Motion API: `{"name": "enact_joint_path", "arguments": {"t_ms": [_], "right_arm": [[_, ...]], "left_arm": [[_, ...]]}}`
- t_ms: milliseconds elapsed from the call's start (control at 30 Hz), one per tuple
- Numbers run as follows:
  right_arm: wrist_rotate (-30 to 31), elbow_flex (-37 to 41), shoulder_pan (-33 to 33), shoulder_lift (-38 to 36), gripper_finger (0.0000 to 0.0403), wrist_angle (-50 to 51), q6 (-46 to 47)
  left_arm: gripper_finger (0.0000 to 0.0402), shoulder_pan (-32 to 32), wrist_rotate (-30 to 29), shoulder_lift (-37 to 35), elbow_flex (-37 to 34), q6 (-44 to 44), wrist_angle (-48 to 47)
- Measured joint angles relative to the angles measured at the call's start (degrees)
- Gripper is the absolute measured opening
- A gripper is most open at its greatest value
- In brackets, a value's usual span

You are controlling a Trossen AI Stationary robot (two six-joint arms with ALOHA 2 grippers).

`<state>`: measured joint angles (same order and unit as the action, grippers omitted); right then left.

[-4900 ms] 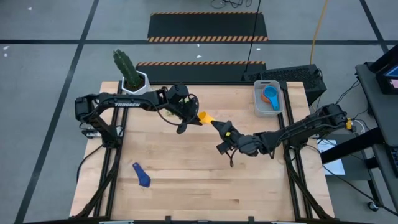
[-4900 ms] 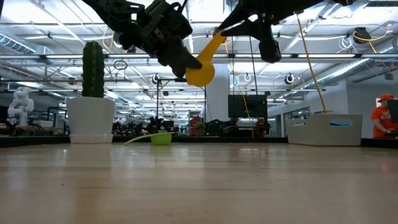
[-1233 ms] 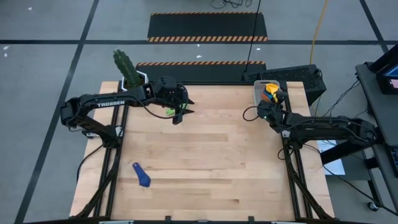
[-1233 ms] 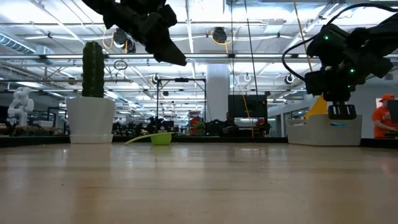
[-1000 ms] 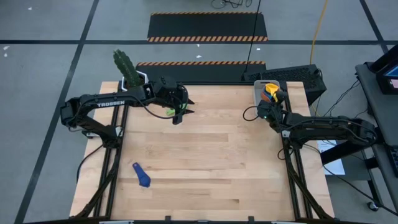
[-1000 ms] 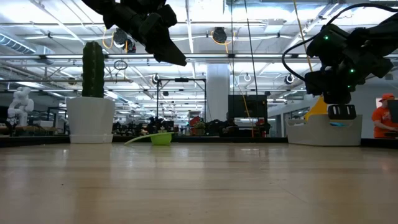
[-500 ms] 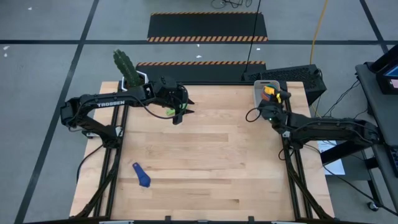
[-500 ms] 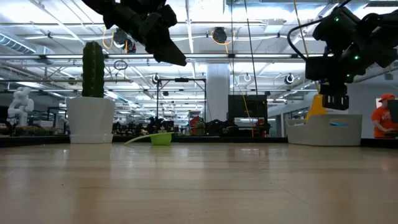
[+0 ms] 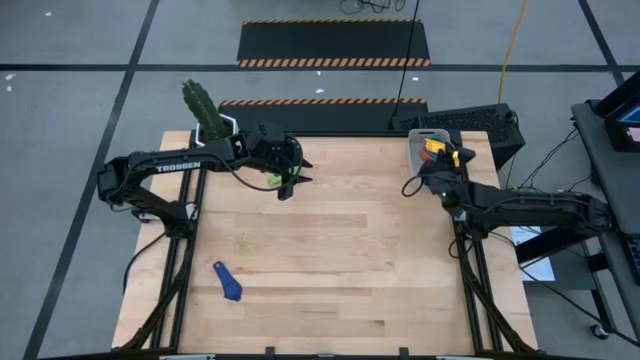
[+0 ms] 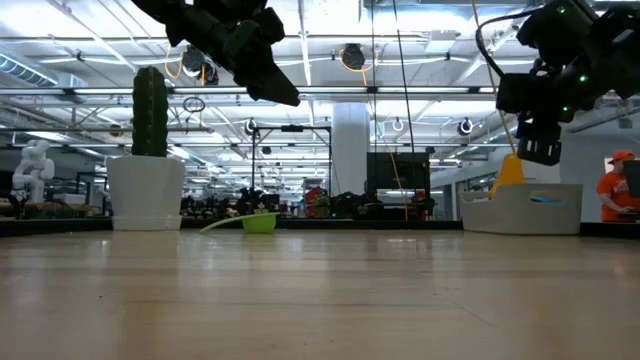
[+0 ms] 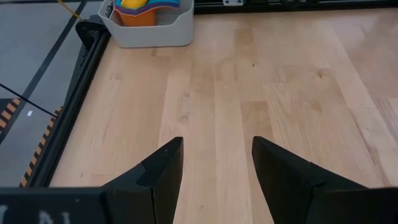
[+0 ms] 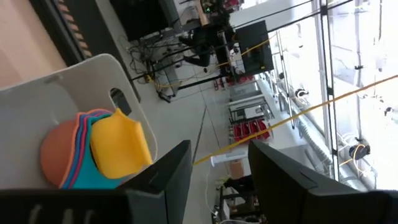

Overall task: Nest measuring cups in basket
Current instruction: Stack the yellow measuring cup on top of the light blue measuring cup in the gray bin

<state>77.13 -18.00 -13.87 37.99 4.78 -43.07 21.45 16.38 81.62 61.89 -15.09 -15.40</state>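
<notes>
The light grey basket (image 9: 416,152) stands at the table's far right. Inside it sits a nested stack of measuring cups (image 12: 74,155), with the yellow cup (image 12: 121,146) on top. The yellow cup's handle (image 10: 510,172) slants up above the basket's rim. My right gripper (image 12: 217,155) hangs open above and beside the basket, touching nothing. My left gripper (image 9: 290,185) hovers open at the far left. It hangs over the green cup (image 9: 270,180), which rests on the table. A blue cup (image 9: 228,282) lies at the near left.
A cactus in a white pot (image 9: 215,128) stands at the far left corner, close behind my left arm. Bare wood lies between the two arms. A person in orange (image 10: 620,185) shows in the room beyond the table's right side.
My right gripper has let go of the yellow cup and risen off it. It now hangs higher above the basket. The yellow cup is now in the basket on top of the stack.
</notes>
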Motion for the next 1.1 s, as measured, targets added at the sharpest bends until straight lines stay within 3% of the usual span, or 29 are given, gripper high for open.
{"name": "enact_joint_path", "arguments": {"t_ms": [200,400,500,600,700,767,833,967,1100], "right_arm": [[4.0,0.0,2.0,-2.4,0.0155,-0.3,-2.4],[3.9,0.0,2.0,-4.6,0.0155,-1.6,-4.2],[3.4,0.0,3.3,-4.7,0.0155,-9.3,-4.8],[-0.1,0.0,5.5,-3.7,0.0155,-23.1,-2.4],[-2.6,0.0,7.2,-0.5,0.0146,-40.5,7.7],[-4.0,-0.1,7.6,2.3,0.0131,-46.7,12.7],[-3.6,-2.0,7.6,6.1,0.0108,-45.8,13.9],[3.8,-8.5,7.5,15.4,0.0048,-39.5,14.3],[5.0,-16.0,5.9,23.4,0.0006,-39.2,13.7]], "left_arm": [[0.0196,0.0,0.0,0.0,0.0,0.0,0.6],[0.0196,0.0,0.0,0.0,0.0,-0.2,0.7],[0.0196,0.0,0.0,0.0,0.0,-0.2,1.6],[0.0195,0.0,0.0,0.0,0.0,-0.2,2.6],[0.0196,0.0,0.0,0.0,0.0,-0.2,4.2],[0.0196,0.0,0.0,0.0,0.0,-0.2,5.7],[0.0195,0.0,0.0,0.0,0.0,-0.2,7.1],[0.0195,0.0,0.0,0.0,0.0,-0.2,9.7],[0.0196,0.0,0.0,0.0,1.5,0.1,10.0]]}}
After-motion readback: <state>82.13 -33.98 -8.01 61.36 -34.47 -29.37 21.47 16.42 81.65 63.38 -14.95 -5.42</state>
